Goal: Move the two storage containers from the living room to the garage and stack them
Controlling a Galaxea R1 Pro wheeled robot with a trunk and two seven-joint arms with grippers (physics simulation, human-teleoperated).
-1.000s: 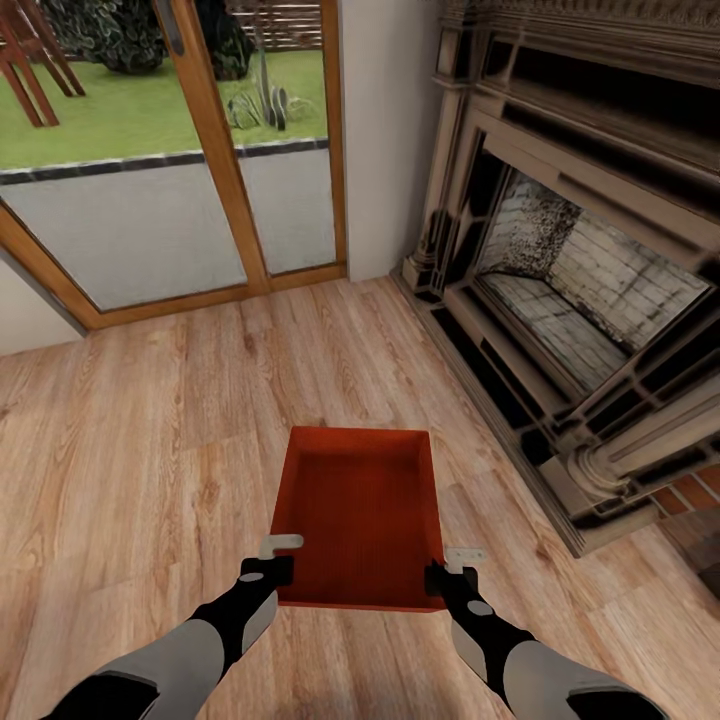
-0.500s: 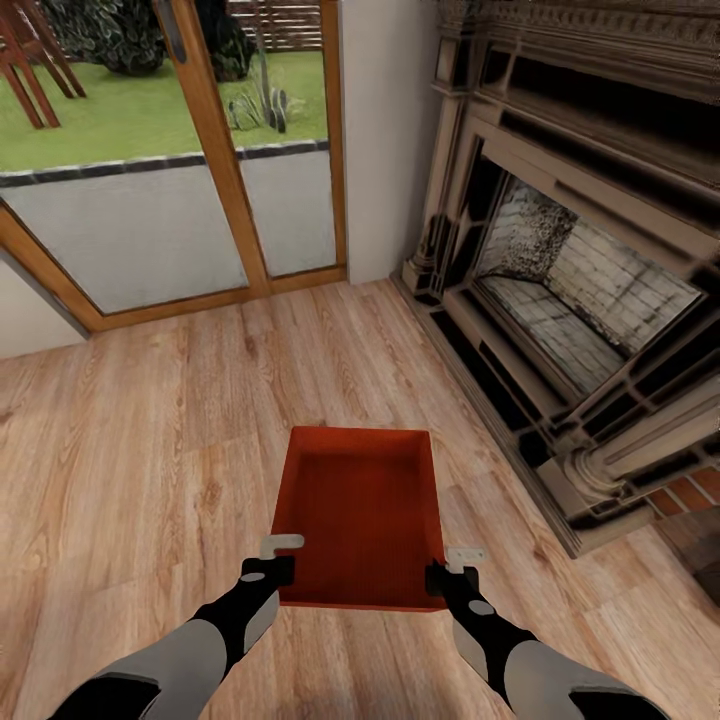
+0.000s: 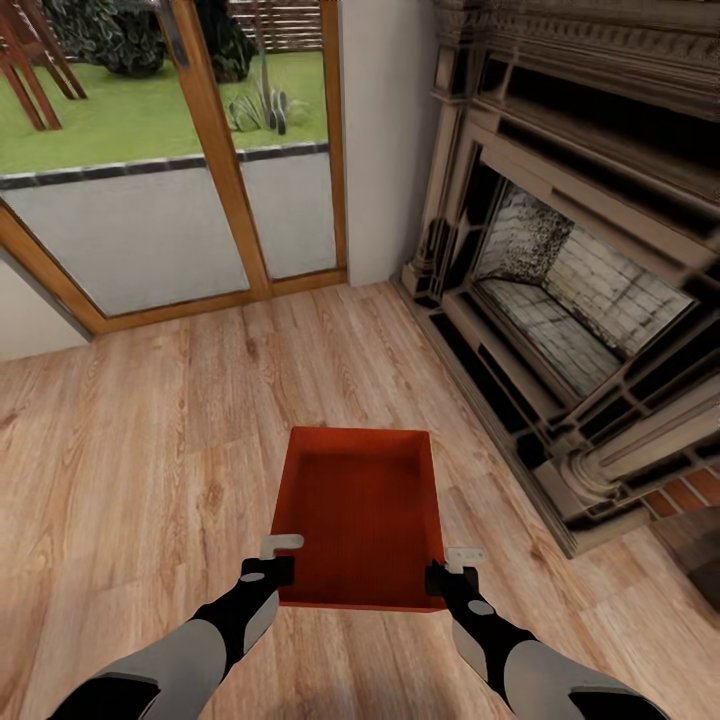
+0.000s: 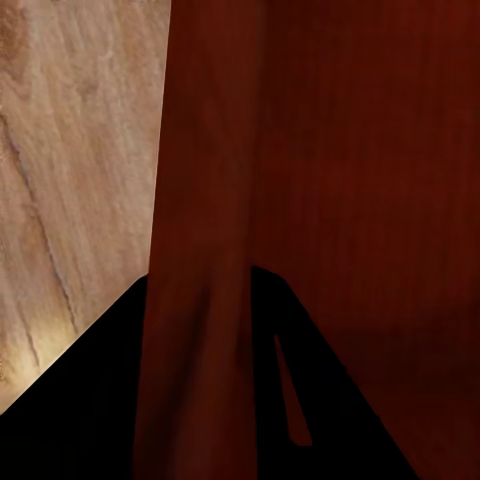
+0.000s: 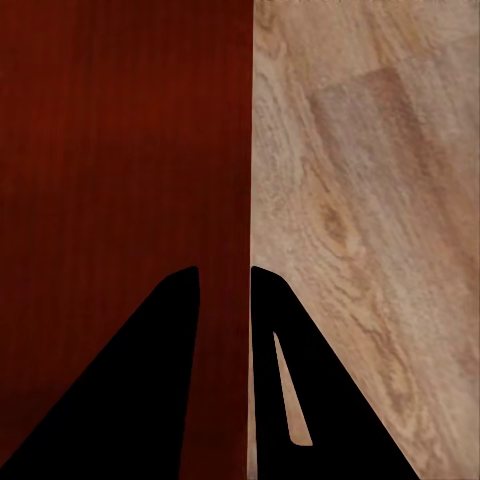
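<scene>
Where planks meet fireplace (image 3: 570,300), both grippers (left (image 3: 281,556), right (image 3: 452,566)) pinching the storage container (image 3: 360,515).

A storage container (image 3: 360,515) sits above the wood floor (image 3: 150,450), fireplace (image 3: 570,290) to its right.

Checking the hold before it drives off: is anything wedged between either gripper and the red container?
Nothing visible. The left gripper and right gripper each straddle a side wall of the storage container, shut on it directly.
</scene>
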